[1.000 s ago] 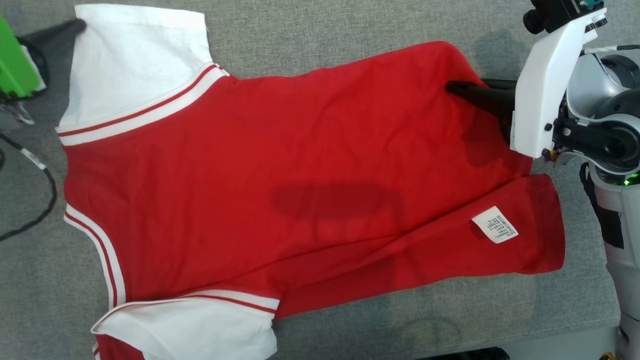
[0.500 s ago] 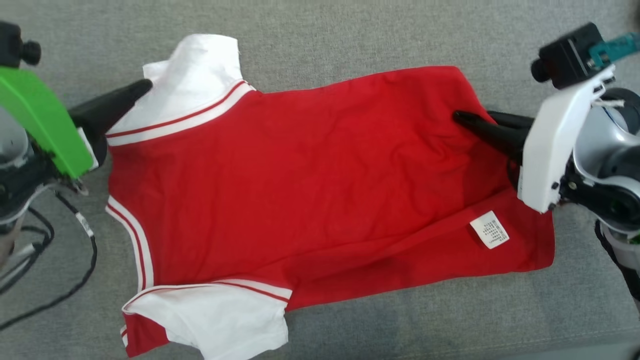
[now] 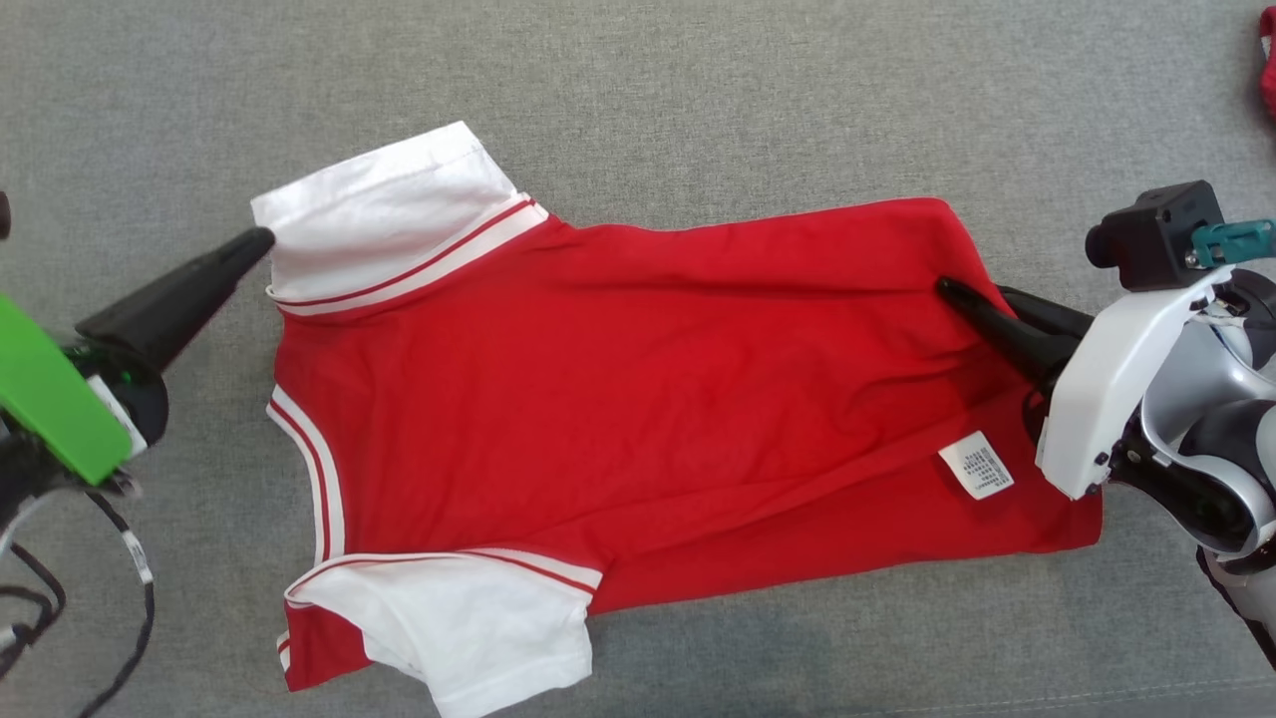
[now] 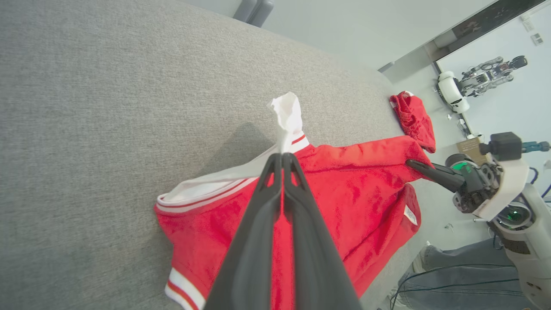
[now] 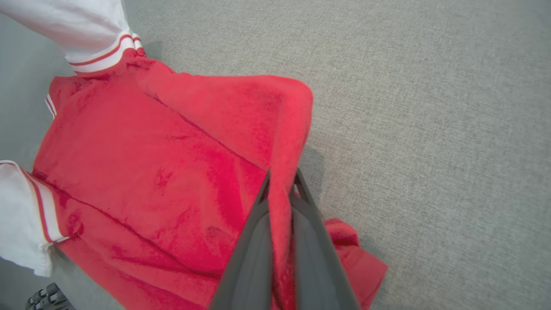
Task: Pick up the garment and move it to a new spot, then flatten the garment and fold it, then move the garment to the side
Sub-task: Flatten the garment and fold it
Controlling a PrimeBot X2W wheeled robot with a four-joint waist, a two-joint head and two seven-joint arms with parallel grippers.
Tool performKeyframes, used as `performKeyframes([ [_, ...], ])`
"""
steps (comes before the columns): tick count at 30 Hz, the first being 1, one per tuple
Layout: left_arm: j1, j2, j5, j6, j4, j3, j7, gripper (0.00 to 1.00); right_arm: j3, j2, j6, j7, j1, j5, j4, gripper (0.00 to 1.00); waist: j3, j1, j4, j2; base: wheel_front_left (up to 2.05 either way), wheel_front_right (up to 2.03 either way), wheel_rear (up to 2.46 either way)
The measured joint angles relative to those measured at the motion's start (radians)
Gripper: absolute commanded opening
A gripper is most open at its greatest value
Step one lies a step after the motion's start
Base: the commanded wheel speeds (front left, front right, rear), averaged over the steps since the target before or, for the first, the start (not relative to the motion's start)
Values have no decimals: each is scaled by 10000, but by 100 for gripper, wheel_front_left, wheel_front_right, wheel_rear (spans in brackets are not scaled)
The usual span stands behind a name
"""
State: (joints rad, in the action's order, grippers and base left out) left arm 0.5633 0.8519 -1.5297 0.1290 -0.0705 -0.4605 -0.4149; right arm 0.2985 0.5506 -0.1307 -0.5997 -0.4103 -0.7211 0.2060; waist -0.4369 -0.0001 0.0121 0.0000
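Observation:
The garment (image 3: 648,399) is a red T-shirt with white, red-striped sleeves and a white care label, stretched across the grey fabric surface (image 3: 698,100). My left gripper (image 3: 261,239) is shut on the edge of the far white sleeve (image 3: 389,214). In the left wrist view the left gripper (image 4: 282,156) pinches that sleeve, which stands up in a crumpled peak. My right gripper (image 3: 945,287) is shut on the red hem at the right. In the right wrist view the right gripper (image 5: 280,181) has red cloth (image 5: 150,163) running between its fingers.
A second red cloth (image 4: 413,116) lies bunched near the surface's far edge, past the right gripper (image 4: 409,162). A person's legs in jeans (image 4: 452,275) stand beside the robot's body. Another robot (image 4: 473,82) stands in the background. Black cables (image 3: 130,578) hang at lower left.
The whole head view has shifted, so the camera has moved. The left gripper has moved up, holding the white sleeve. The shirt now looks smaller and drawn taut between both grippers.

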Motion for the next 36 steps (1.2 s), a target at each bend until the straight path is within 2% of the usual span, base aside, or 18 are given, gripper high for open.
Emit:
performKeyframes([
  [6,-1171,127,-196,0,-1313,274,788,0,151,27,0,1630,-163,1020,-1218,0,-131,0,173,0,0,0,0],
  [12,-2136,169,-169,0,-1992,322,1371,0,318,-96,0,2886,-463,1708,-2573,0,-245,0,588,0,0,0,0],
  [25,-4175,176,-67,-134,-3124,209,2376,0,675,17,0,4236,55,1791,-3400,2,282,0,927,0,0,0,0],
  [29,-4646,151,82,-305,-3336,61,2537,0,671,144,0,4345,407,1789,-3459,58,597,0,966,0,0,0,0],
  [30,-4740,142,82,-339,-3352,46,2591,0,656,182,0,4357,480,1789,-3457,90,676,0,979,1,0,0,0],
  [31,-4817,128,82,-376,-3352,38,2627,0,644,230,0,4364,551,1793,-3452,100,753,0,992,0,0,0,0],
  [36,-5215,86,140,-476,-3216,-107,2767,0,476,408,0,4339,915,1789,-3283,100,1126,0,1058,0,0,0,0],
])
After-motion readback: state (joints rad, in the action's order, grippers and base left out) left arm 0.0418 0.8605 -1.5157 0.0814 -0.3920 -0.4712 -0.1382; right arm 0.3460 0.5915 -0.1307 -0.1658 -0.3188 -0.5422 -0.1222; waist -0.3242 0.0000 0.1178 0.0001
